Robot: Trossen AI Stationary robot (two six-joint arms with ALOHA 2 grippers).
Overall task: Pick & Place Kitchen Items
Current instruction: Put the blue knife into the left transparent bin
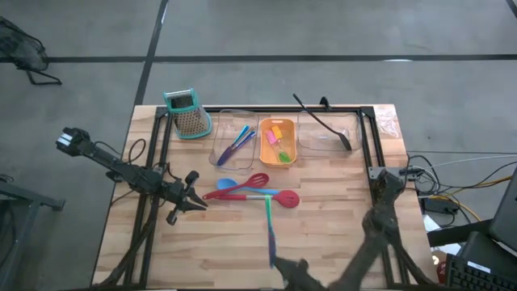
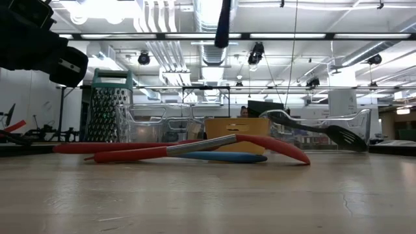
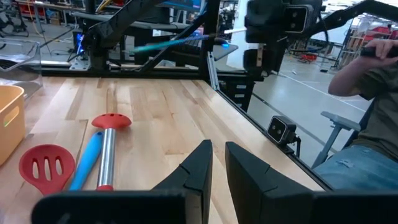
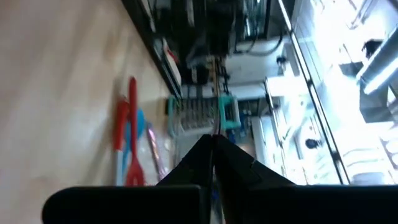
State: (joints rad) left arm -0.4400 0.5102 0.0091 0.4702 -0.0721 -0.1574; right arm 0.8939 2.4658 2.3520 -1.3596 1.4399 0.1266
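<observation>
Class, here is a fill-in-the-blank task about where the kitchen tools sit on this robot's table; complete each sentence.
1. The long black spoon rests on the rim of a ____ tray.
2. The pink and green pieces lie in the ____ tray.
3. The grater has a ____ top.
4. The green-and-blue stick is held by the ____ gripper.

Missing words: clear; orange; teal; right
</observation>
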